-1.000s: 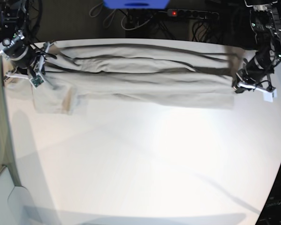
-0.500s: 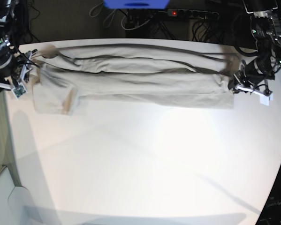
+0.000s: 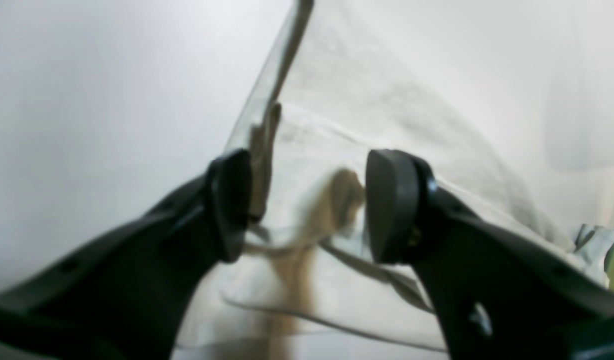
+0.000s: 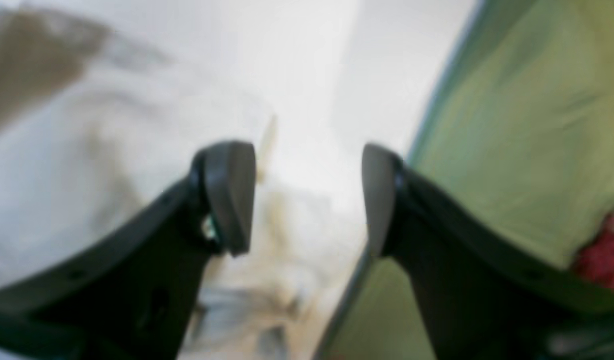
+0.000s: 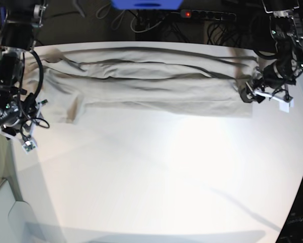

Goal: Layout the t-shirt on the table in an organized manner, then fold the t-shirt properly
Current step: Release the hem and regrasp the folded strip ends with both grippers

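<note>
Across the upper part of the base view, the t-shirt [image 5: 156, 83] lies in a long, layered band on the table [image 5: 156, 167], its near left corner spread toward the viewer. Only this view shows both ends of the shirt together. The left wrist view, instead, shows creases and overlapping layers between the parted fingertips of the left gripper [image 3: 307, 207]. The right wrist view adds green fabric [image 4: 487, 200] along its right side and a red patch [image 4: 602, 255] at lower right; there the fingertips of the right gripper [image 4: 307, 200] stand wide apart, the shirt blurred at left and below.

Compared with the earlier base frames, the right gripper sits lower at the left edge, nearer the viewer, while the left gripper, at upper right, has spread its fingers; the shirt looks nearly unchanged.
</note>
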Tool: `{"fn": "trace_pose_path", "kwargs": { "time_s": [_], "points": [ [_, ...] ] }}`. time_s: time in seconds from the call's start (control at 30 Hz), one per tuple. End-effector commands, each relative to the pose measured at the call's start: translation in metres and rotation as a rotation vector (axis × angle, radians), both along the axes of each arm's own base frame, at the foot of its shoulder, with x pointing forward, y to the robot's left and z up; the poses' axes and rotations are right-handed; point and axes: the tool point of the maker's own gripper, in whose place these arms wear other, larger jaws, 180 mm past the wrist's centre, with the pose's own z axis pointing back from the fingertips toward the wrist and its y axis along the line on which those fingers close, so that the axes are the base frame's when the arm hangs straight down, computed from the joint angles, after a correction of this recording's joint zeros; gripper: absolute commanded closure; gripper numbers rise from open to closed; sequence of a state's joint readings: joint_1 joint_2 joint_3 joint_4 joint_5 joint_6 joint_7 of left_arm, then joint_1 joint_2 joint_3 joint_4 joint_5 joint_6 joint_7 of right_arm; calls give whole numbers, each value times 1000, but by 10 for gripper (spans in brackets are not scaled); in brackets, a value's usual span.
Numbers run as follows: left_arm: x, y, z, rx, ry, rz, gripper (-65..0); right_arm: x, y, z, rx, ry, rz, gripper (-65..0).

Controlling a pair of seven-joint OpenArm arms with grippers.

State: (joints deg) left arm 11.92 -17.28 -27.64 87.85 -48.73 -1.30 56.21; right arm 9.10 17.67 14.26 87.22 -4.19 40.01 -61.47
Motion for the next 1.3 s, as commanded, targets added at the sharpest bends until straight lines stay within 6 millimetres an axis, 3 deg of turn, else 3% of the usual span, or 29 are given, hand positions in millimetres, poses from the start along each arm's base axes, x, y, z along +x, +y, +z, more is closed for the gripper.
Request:
{"fn": "trace_pose_path", "kwargs": {
  "time_s": [0.0, 0.17, 0.3, 0.37, 0.5, 0.63, 0.73, 0.9, 1.0, 1.13, 1.27],
  "points": [
    [6, 2, 10, 6, -33, -5, -357, 15, -1, 7, 22, -32, -1, -348],
    [7, 2, 10, 7, -36, -6, -357, 22, 0, -29, 123, 44, -41, -348],
    [7, 2, 10, 6, -35, -5, -357, 21, 5, -41, 163, 44, -39, -318],
    [8, 2, 10, 5, -35, -4, -357, 17, 6, -45, 165, 50, -36, -251],
    [7, 3, 9, 5, -30, -2, -357, 11, 9, -51, 168, 65, -35, -6],
    [8, 2, 9, 2, -32, -2, -357, 13, 9, -40, 151, 32, -26, 0],
    [7, 2, 8, 2, -30, -1, -357, 7, 4, -12, 65, -19, 2, 0],
    [7, 2, 8, 2, -30, -1, -361, -21, 11, 33, -73, -73, 42, 0],
    [7, 2, 8, 2, -30, -1, -361, -43, 19, 48, -110, -89, 42, 0],
    [7, 3, 8, 5, -30, -2, -362, -69, 15, 39, -97, -57, -14, 0],
    [8, 4, 9, 8, -32, -2, -362, -89, 14, 12, -53, -3, -17, 0]
  ]
}}
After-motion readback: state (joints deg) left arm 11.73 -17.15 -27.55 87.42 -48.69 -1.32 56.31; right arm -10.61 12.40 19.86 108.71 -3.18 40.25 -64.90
